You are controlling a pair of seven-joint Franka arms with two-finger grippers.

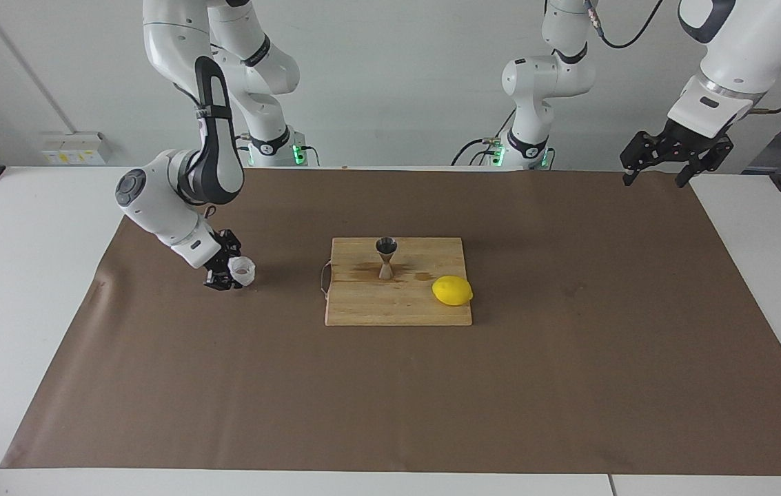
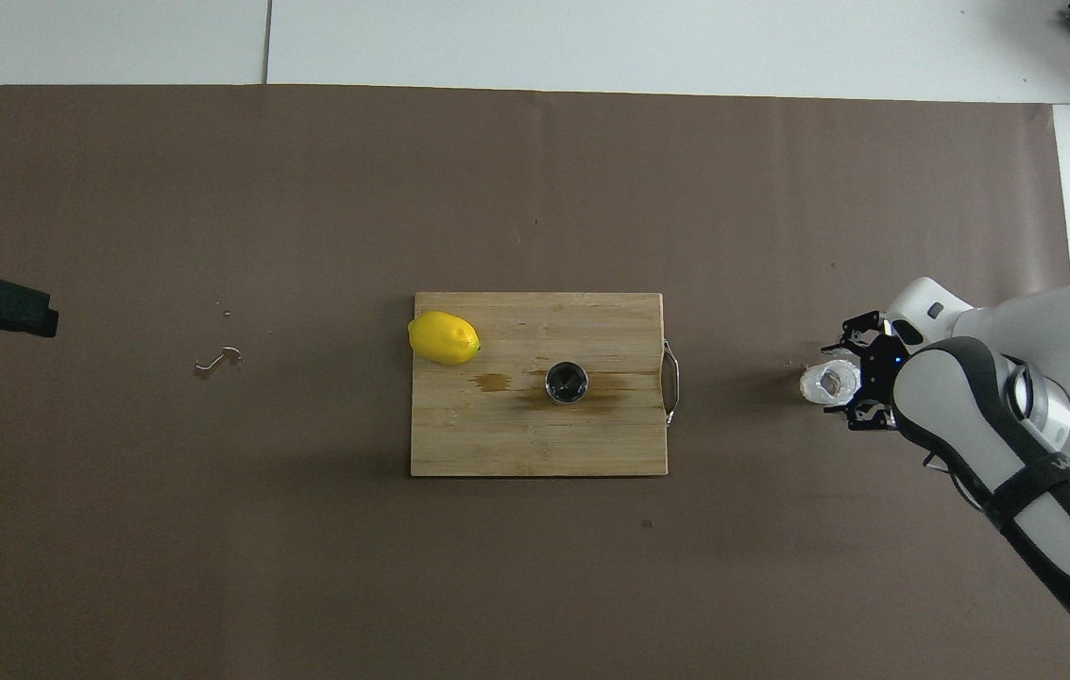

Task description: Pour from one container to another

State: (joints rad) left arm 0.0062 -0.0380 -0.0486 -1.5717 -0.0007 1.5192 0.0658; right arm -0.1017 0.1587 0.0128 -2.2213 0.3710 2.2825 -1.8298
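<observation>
- We see the cup (image 1: 243,271) on the mat, 9 o'clock of the board (image 1: 398,303) in the facing view; right gripper (image 1: 227,274) around it, fingers parting.
- Risk: a finger snags and tips it while backing off.
- Jigger (image 1: 386,257) on the board, upright.
- Left gripper (image 1: 659,169) apart, waiting.

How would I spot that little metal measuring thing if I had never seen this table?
Find the wooden cutting board in the middle of the brown mat. Two things sit on it: a yellow lemon and, nearer the robots, the jigger. The jigger stands upright, shiny and silver-grey, pinched at the waist like an hourglass.
</observation>
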